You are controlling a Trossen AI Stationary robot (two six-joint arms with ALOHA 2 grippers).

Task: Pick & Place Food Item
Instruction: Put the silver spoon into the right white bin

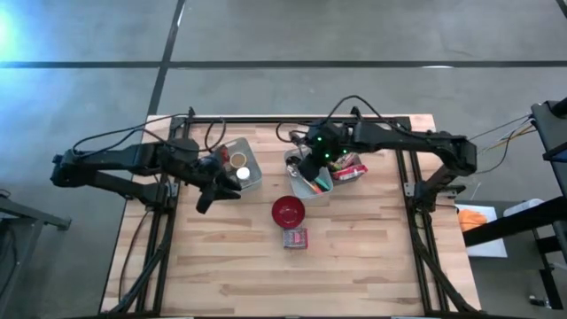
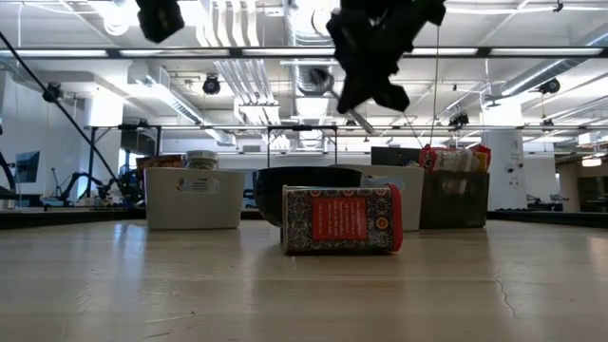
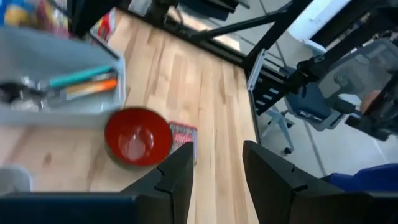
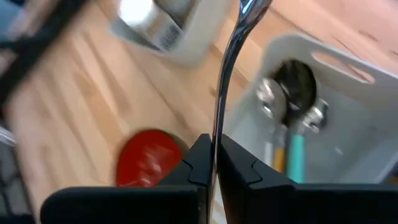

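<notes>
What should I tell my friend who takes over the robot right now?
Right gripper: fingers shut on a metal utensil, held above the white utensil bin.
Left gripper: fingers open, holding nothing, beside the bin of jars.
Red bowl sits mid-table, empty; the red patterned box lies just in front of it.
Done: utensil lifted from its bin.
Left: probably bring it to the bowl; no food moved yet.

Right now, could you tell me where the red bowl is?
In the high view, the red bowl sits mid-table, just behind the red tin and in front of the utensil bin.
</notes>
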